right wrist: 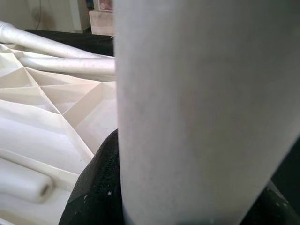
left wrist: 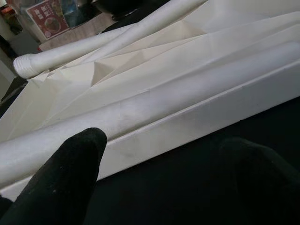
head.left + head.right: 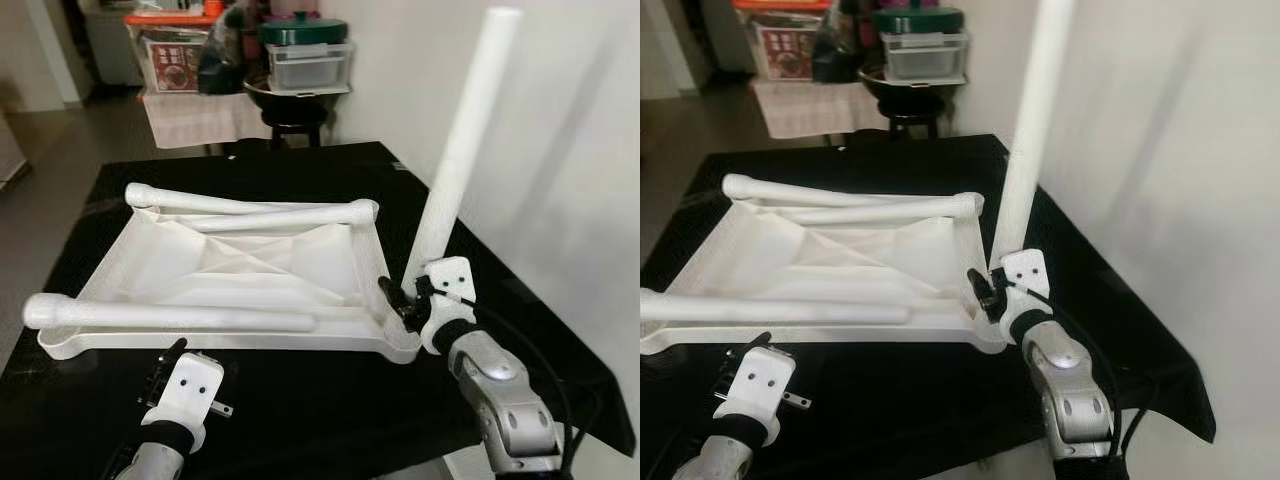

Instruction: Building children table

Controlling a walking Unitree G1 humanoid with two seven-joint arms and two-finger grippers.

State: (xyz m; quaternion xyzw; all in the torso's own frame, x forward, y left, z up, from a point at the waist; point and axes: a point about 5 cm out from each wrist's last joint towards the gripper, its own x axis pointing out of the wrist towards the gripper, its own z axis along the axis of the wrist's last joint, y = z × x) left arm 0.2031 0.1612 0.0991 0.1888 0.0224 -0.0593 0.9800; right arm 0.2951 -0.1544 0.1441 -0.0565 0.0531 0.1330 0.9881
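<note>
left gripper (image 3: 168,362) low at 7 o'clock in the head views, hovering over the black cloth (image 3: 300,410) just short of the near edge of the white tabletop (image 3: 250,262). its two black fingers (image 2: 61,183) sit spread apart with nothing between them (the left wrist view shows dark cloth in the gap), fingertips near the tabletop rim, contact hard to tell.

the tabletop lies upside down in the middle of the cloth-covered surface, ribbed underside facing up. three loose white legs rest on it: one long leg (image 3: 170,318) along the near edge from 9 o'clock toward centre, and two legs (image 3: 280,210) along the far edge, lying close together and angled toward each other.

right gripper (image 3: 408,300) at 4 o'clock, right at the near right corner of the tabletop. its fingers are clamped around the bottom end of a fourth leg (image 3: 465,140), which stands nearly upright, tilted slightly, rising toward 1 o'clock in front of the white wall (image 3: 560,150). the right wrist view shows the leg close up with black finger material wrapped at its base.

far back at 12 o'clock: a stool (image 3: 295,110) stacked with containers (image 3: 305,55).
</note>
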